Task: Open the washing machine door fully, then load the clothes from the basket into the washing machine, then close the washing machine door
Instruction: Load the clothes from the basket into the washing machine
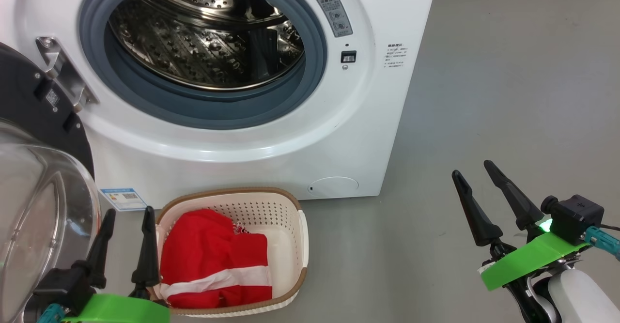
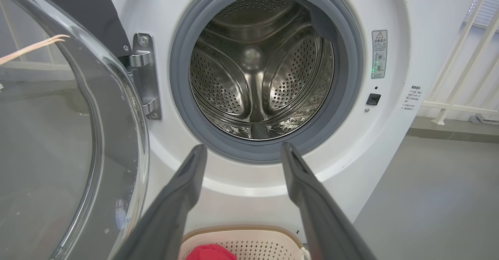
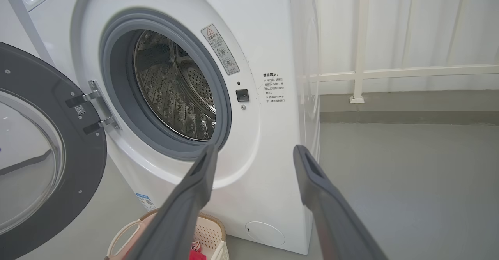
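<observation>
Visibly spread wide, left gripper (image 1: 129,211) — empty, right gripper (image 1: 472,169) too.

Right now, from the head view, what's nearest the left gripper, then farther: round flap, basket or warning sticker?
From the left gripper:
1. The basket, right beside its fingers.
2. The round flap, low on the washing machine.
3. The warning sticker, high on its front.

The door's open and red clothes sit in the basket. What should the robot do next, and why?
Probably lower the open left gripper rightward onto the clothes: it hangs by the basket, holding nothing, and the drum is empty.
</observation>
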